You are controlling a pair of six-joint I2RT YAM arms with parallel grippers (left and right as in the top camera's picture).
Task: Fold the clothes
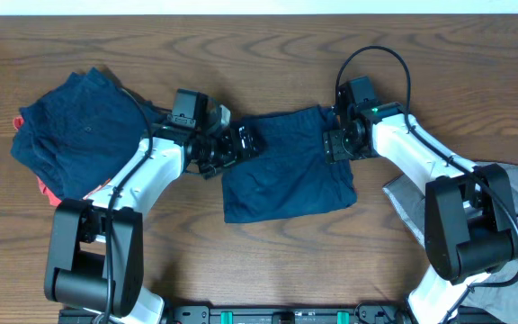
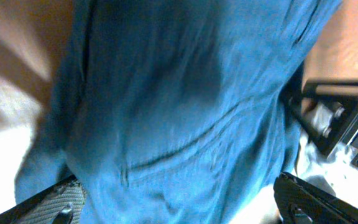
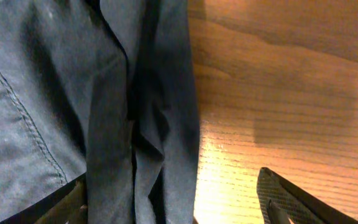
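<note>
Left pincer (image 1: pixel 244 144) is moving above the top-left corner of the navy shorts (image 1: pixel 286 175). The shorts lie spread out in the middle of the table (image 1: pixel 268 270), right between the two arms. On its wrist cam the fingers (image 2: pixel 58 205) sit way out at the bottom corners of the view, so it's spread wide and not clamping anything. Blue cloth fills pretty much the whole gap between them and everything above, a bit wrinkled and blurry.

Over on the other side, the right pincer (image 1: pixel 336 144) is at the top-right corner of the same shorts. Same deal there: its fingers (image 3: pixel 291 199) are far apart and gripping nothing. The rumpled, doubled-over edge of the shorts runs down past the finger on the left of that view and covers roughly half the gap. The other half is just bare wood. You can make out a stitched seam on the cloth at the far left of that view.

Other stuff: a pile of navy clothes (image 1: pixel 70 130) sits at the far left of the table, with a red-orange piece (image 1: pixel 47 187) poking out from under its lower edge. A grey garment (image 1: pixel 511 193) lies at the right edge by the right arm's base, well apart from the shorts.
</note>
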